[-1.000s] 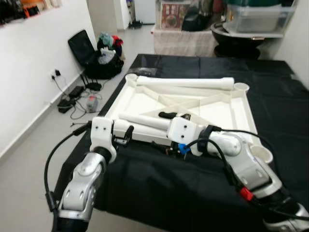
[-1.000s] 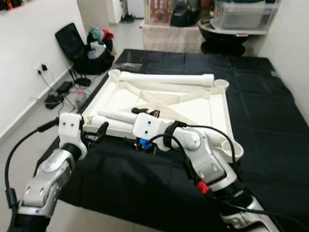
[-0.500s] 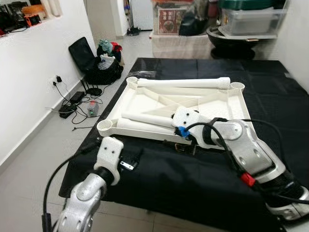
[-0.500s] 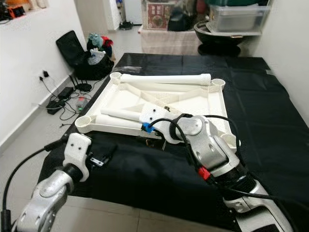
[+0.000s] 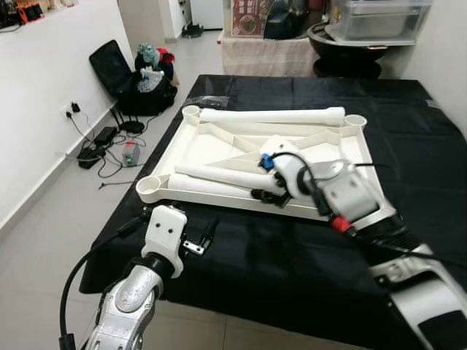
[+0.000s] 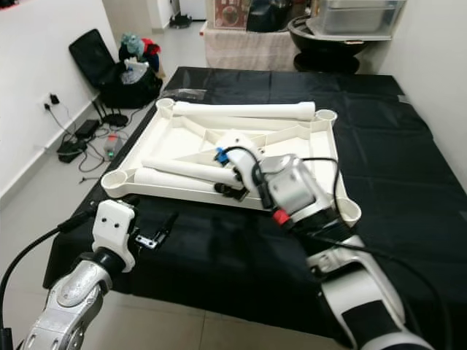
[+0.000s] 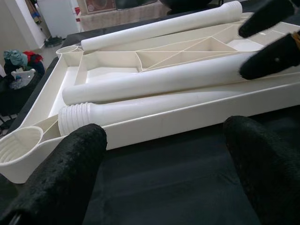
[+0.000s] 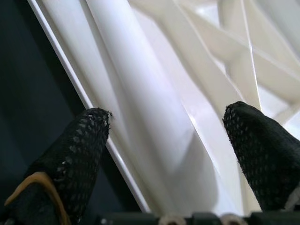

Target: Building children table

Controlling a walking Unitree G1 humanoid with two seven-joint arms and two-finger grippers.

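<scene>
Fingers of the right gripper were spread over the near table leg; the left gripper had been withdrawn, open, from the upturned tabletop.

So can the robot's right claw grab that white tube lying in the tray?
Probably yes. The right gripper is open, right over the near white tube in the tabletop tray, one finger on each side, nothing between.

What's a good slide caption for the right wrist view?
Open right end effector straddling a white table leg lying in the upturned tabletop.
</scene>
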